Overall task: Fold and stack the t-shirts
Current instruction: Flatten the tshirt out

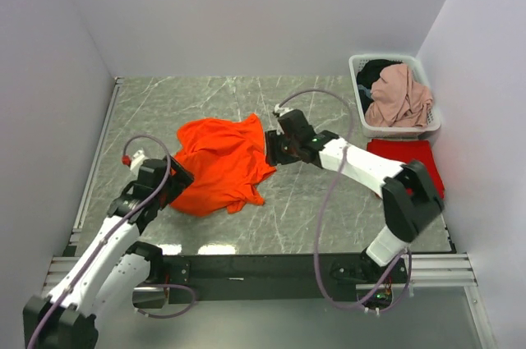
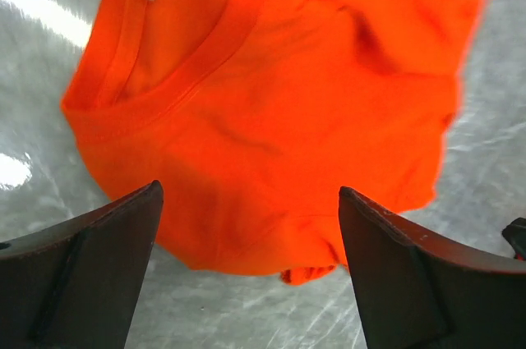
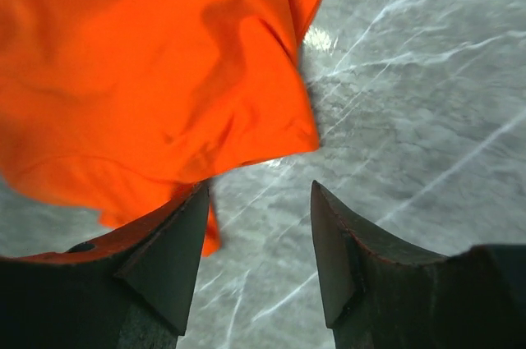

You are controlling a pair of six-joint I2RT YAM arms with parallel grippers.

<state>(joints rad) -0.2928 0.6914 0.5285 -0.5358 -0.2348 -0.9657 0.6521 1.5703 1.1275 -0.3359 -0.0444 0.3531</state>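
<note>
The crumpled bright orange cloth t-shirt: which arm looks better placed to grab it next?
Probably the left. The left gripper stands open over the orange t-shirt, near its collar; the right gripper, also open, has bare grey marbled table between its fingers, the shirt's edge beside them.

Bare table (image 1: 288,209) right of orange t-shirt (image 1: 220,164); basket (image 1: 354,78) crowds far-right corner.

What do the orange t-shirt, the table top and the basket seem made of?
Orange t-shirt: soft matte knit cloth, probably cotton; it wrinkles and has a stitched collar. Table top: grey, marble-look, glossy; pale veins and reflections, maybe stone or laminate. Basket: likely white plastic, with a moulded rim.
</note>
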